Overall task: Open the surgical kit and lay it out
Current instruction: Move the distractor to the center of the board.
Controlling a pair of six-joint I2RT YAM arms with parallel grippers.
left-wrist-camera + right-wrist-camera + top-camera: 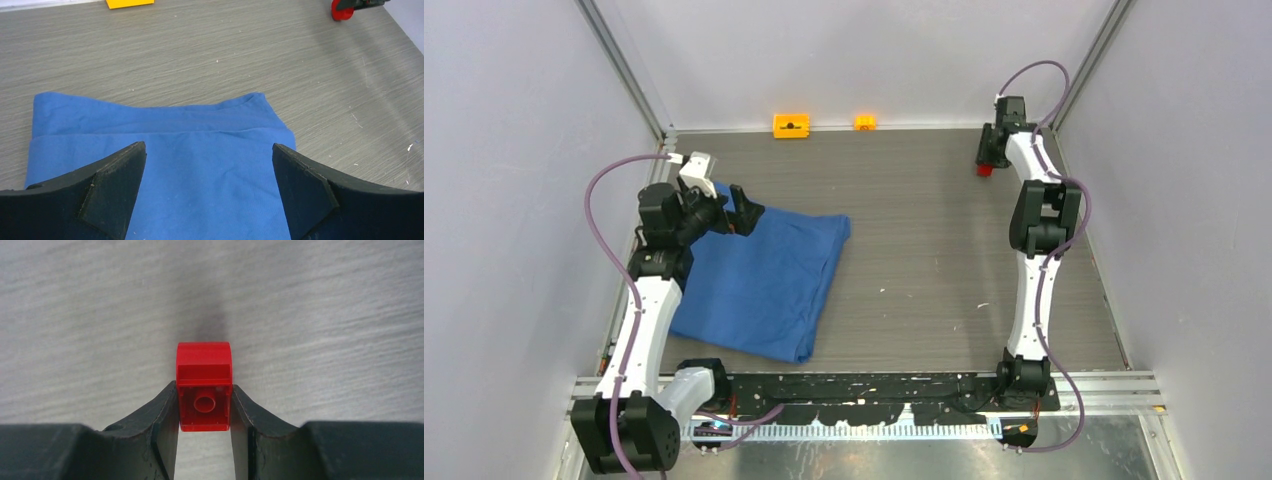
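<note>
Right gripper (204,390) is clamped on the small red block (204,365) at the far right of the table (924,260) — fingers pinching its two sides, a round stud on the face toward the wrist camera, its lower edge in plain view between the fingers. Left gripper (207,146) is spread wide with nothing in it, held over the far left part of the blue cloth wrap (764,280). The cloth lies folded on the table's left half, layered edges at its far end — what the folds cover cannot be seen. A larger orange block (791,125) and a smaller orange block (865,122) sit by the back wall, well apart from the cloth; the left wrist view cuts one off.
</note>
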